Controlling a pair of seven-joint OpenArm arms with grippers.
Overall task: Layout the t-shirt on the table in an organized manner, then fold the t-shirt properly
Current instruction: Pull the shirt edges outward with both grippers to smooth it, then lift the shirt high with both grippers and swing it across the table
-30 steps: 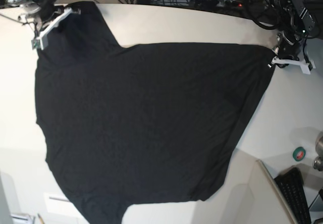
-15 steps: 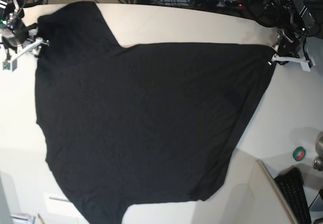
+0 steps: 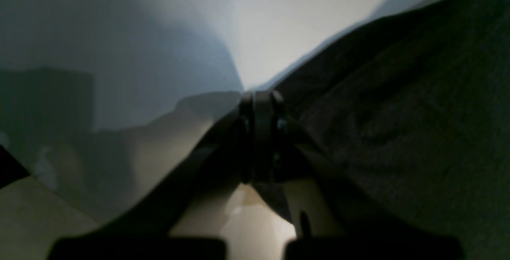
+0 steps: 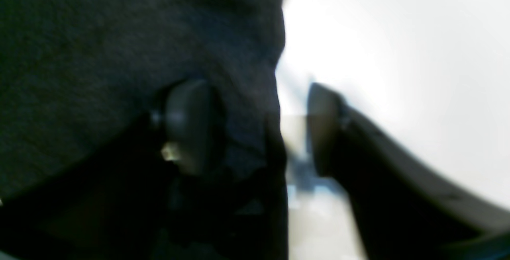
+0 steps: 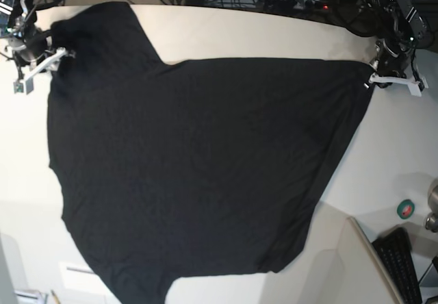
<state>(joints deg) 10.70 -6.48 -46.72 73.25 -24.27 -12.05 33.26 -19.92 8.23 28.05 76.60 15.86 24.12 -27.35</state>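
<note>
T-shirt (image 5: 198, 167): flat on table (image 5: 274, 33). Left gripper (image 5: 373, 79), 3 o'clock, pinches hem; right gripper (image 5: 58, 56), 10 o'clock, parted astride edge.

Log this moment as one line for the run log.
stage: folding | t-shirt: spread on table | left hand: shut on t-shirt corner | right hand: open, straddling shirt edge

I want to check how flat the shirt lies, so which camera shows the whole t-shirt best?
The base view: it shows nearly the whole t-shirt spread over the table. The left wrist view shows only part of the shirt at the shut left gripper; the right wrist view shows only part of the shirt at the parted fingers of the right gripper.
</note>
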